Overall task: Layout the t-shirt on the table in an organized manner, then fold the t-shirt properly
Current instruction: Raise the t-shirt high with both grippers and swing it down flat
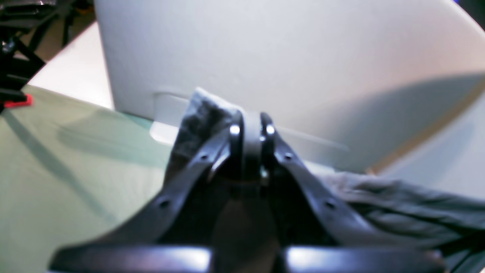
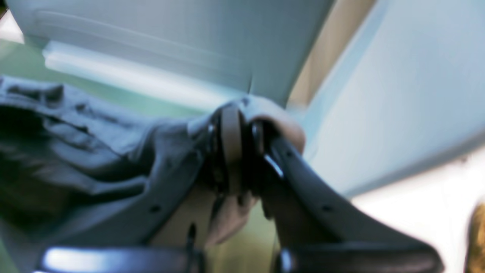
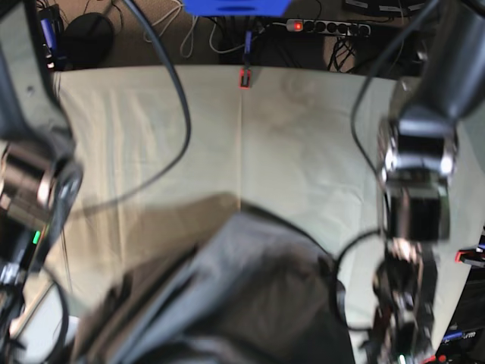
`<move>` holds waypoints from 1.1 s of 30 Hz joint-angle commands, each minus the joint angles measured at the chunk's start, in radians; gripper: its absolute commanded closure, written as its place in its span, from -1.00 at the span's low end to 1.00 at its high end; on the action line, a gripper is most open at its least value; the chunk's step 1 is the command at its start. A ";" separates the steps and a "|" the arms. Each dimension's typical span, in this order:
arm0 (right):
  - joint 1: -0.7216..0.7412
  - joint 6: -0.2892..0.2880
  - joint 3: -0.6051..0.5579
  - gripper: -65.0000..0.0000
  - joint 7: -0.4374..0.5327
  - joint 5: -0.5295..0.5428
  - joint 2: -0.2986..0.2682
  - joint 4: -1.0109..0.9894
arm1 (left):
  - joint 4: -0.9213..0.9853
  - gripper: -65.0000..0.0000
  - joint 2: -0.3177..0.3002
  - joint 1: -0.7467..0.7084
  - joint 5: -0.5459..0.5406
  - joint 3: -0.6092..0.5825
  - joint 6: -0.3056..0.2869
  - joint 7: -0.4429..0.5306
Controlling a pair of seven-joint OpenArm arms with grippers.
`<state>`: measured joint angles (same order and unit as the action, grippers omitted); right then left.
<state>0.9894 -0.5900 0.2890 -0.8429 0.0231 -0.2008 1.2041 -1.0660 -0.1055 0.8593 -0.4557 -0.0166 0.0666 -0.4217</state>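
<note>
Grey, soft, wrinkly cotton fills both wrist views: you have the plain medium-grey short-sleeved t-shirt pinched at two points. Your left hand is clamped shut on a fold of it, with a tuft of fabric poking out beside the black fingers. Your right hand is likewise closed on the shirt, cloth wrapped over its tips. In the base view the garment hangs as a bunched, draped mass at the near edge, apparently lifted between your two hands and not spread flat, though the blur makes its exact shape hard to read. The large desk, covered in pale sage-green cloth, lies bare across its far half, with a small red-orange clamp at its far edge.

By my judgement you are early in the task: the shirt is not yet laid out, and no fold has been made. Spreading it flat and all the folding are left.
</note>
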 commanded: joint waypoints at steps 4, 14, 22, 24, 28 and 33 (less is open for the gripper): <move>0.187 -0.005 -0.020 1.00 0.061 0.011 -0.013 -0.025 | 0.023 1.00 -0.010 0.177 -0.001 0.005 -0.006 0.034; 0.220 -0.005 -0.010 1.00 0.064 0.019 -0.047 -0.050 | 0.019 1.00 -0.043 0.297 -0.005 0.004 -0.006 0.027; -0.166 -0.009 0.063 1.00 0.063 0.025 -0.038 0.178 | -0.132 1.00 -0.112 0.082 -0.007 0.004 -0.006 0.025; -0.275 -0.009 0.063 1.00 0.063 0.056 -0.016 0.259 | -0.214 1.00 -0.116 -0.015 -0.004 0.007 -0.006 0.010; -0.518 -0.006 0.063 1.00 0.064 0.113 0.019 0.411 | -0.337 1.00 -0.127 -0.262 -0.005 0.010 -0.006 -0.026; -0.786 -0.009 0.063 1.00 0.116 0.116 0.099 0.544 | -0.457 1.00 -0.132 -0.593 -0.007 0.011 -0.006 0.047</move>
<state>0.1783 -0.5957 0.3481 -0.7467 0.1299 -0.0898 1.7317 -1.5009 -0.2264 0.2279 -0.4603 -0.0128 0.0685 -0.4129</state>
